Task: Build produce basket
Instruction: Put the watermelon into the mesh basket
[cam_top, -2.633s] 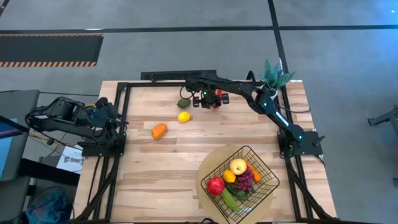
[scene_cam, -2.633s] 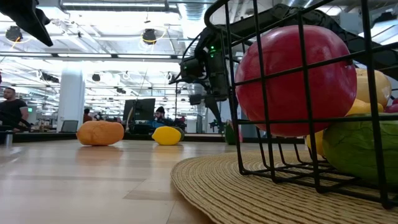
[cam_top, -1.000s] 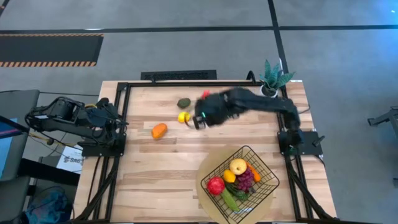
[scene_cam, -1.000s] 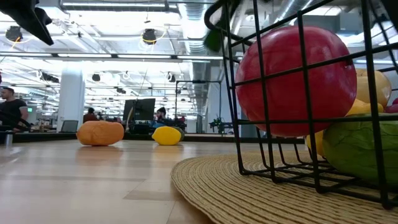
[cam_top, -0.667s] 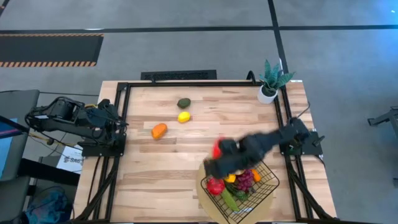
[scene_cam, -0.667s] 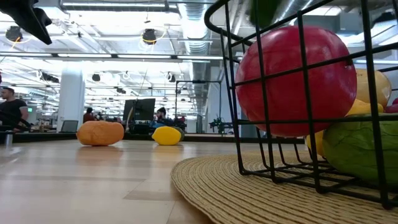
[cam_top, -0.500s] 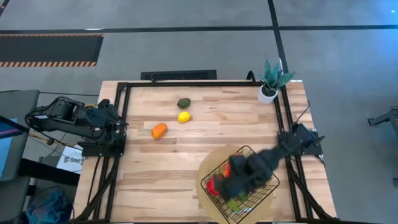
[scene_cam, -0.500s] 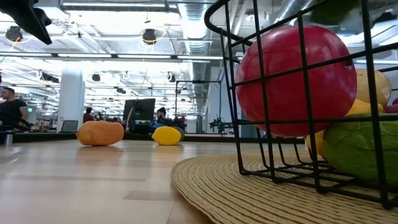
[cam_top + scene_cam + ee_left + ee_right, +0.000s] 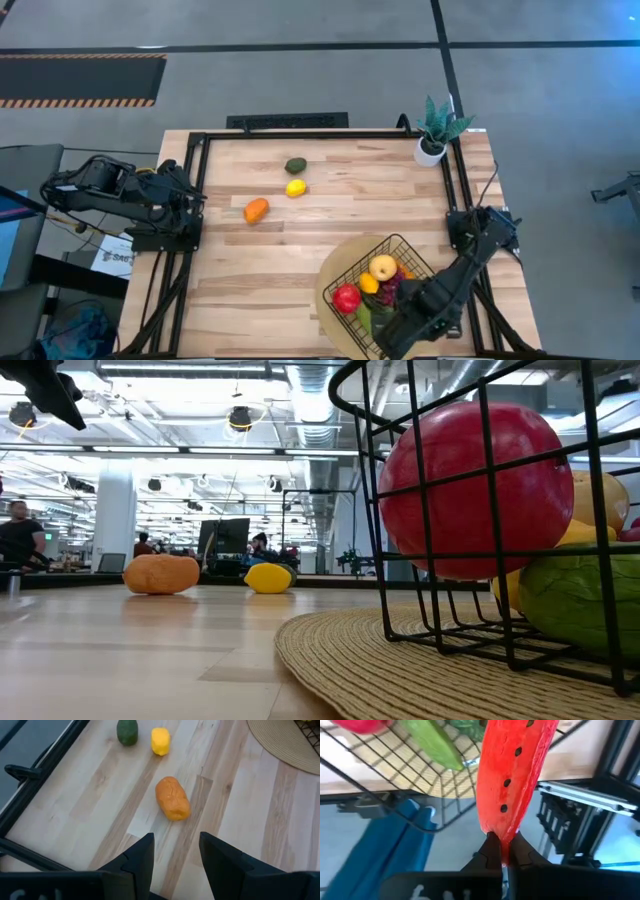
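the surface is a light wooden table (image 9: 260, 260) bordered by a black frame, with a grey floor around it and an open hall beyond in the low view.

nearest the front edge, one round woven mat (image 9: 332, 318) carries one black wire basket (image 9: 402, 243). counted in the basket from above: one red apple (image 9: 347, 298), one pale yellow pear (image 9: 382, 267), one lemon (image 9: 369, 284), one bunch of purple grapes (image 9: 390, 289), plus green pieces partly hidden by the arm. the right gripper (image 9: 501, 856) is over the basket's front right corner, at the table's front edge; its fingers are pressed together on the thin end of one watermelon slice (image 9: 516, 767), which hangs above the basket rim and the mat.

mid-table, well apart from the basket, three loose items lie in a short diagonal row: one orange piece (image 9: 256, 210), one second lemon (image 9: 295, 187), one dark green avocado (image 9: 295, 165). bare wood lies between them and the mat, and to their right.

at the far right corner stands one potted plant (image 9: 436, 126).

the left gripper (image 9: 176, 855) waits at the table's left edge, fingers parted and holding nothing, facing the three loose items.
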You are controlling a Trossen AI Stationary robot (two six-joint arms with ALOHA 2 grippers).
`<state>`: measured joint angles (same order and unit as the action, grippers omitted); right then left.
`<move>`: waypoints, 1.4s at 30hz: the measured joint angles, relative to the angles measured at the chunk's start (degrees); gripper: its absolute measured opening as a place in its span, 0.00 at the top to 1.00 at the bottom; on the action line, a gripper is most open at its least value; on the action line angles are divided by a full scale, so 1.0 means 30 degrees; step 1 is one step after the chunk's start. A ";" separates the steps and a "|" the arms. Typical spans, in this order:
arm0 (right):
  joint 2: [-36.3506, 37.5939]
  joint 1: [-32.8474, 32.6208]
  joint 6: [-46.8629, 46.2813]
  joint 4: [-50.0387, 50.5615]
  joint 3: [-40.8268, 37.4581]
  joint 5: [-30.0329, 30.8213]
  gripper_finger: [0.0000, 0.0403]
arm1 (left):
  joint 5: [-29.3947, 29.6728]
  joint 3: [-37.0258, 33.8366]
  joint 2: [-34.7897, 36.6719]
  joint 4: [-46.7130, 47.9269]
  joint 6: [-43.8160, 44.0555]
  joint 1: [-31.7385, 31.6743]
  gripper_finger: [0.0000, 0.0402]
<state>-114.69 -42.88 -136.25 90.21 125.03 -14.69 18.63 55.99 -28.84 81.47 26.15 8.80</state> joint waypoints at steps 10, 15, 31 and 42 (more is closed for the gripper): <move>-0.1019 0.1109 0.0240 -0.0136 -0.1050 0.0515 1.00 | -0.0007 0.0000 0.0000 0.0008 0.0146 0.0000 0.64; -0.1625 0.1512 0.0377 -0.0284 -0.2048 0.0495 1.00 | -0.0022 0.0000 0.0003 0.0015 -0.0360 -0.0003 0.64; -0.1569 0.2094 0.0357 -0.1174 -0.5303 0.0658 1.00 | -0.0057 0.0000 0.0000 0.0022 -0.0694 0.0000 0.64; -0.1552 0.2028 0.1021 -0.2626 -0.5685 0.0792 0.94 | -0.0051 0.0000 0.0000 0.0022 -0.0474 0.0000 0.64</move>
<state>-119.35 -36.80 -133.18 82.34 107.98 -12.32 18.48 55.99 -28.84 81.54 24.73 8.80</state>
